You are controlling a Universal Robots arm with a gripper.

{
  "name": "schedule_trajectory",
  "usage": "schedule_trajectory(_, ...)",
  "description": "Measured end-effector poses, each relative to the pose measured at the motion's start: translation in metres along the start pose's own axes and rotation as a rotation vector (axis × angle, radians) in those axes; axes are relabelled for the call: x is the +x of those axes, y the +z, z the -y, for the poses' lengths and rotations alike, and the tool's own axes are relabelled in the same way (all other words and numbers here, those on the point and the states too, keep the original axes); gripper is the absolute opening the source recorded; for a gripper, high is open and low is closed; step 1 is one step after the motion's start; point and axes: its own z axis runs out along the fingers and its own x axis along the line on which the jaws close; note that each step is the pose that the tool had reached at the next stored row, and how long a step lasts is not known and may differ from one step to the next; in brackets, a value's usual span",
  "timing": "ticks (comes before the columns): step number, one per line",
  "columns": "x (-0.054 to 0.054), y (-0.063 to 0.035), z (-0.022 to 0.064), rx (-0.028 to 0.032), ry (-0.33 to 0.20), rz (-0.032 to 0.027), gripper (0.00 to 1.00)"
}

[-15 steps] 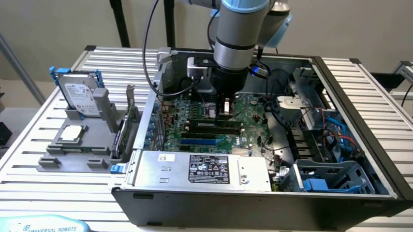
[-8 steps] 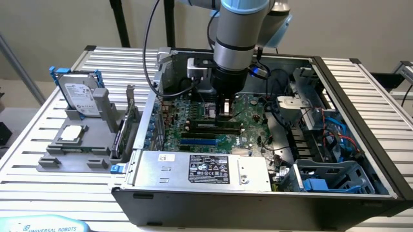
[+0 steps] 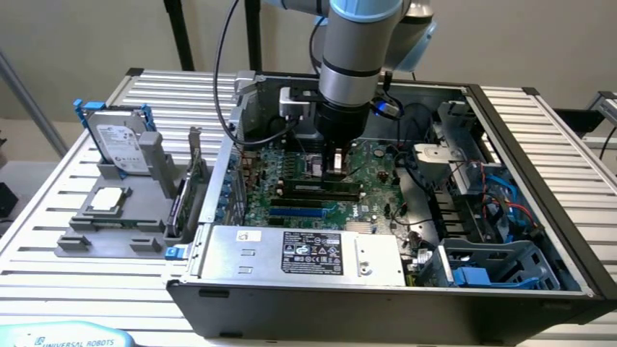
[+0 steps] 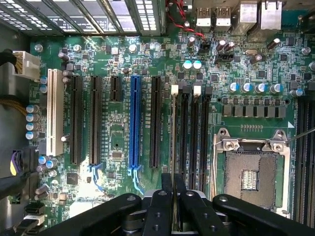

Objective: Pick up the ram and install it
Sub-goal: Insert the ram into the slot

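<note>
Standing on edge in a memory slot of the motherboard, the ram runs straight out from the jaws, its near end passing between the two fingers, which are drawn close together on either side of it; whether they actually press it cannot be told. In the exterior view the gripper hangs straight down inside the open case, with the ram a dark strip directly below its tips. Just beside the ram, on one side of the jaws, lie three more dark slots, only the middle one with a white latch, and past them the open processor socket in its metal frame. On the other side runs a blue expansion slot, then black ones, then a white one. Outside the case, well apart from the jaws toward the exterior view's left, a grey holder carries a hard drive and a silver processor. The power supply sits in the case nearer the camera.
</note>
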Motion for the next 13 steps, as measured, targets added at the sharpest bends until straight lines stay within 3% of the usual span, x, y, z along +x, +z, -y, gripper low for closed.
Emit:
schedule_trajectory(5,-0.0001,0.0005,0.0,0.0002,0.009,0.0002,0.13)
schedule_trajectory(13,-0.0001,0.001,-0.0022,0.0121,0.01,0.0007,0.13)
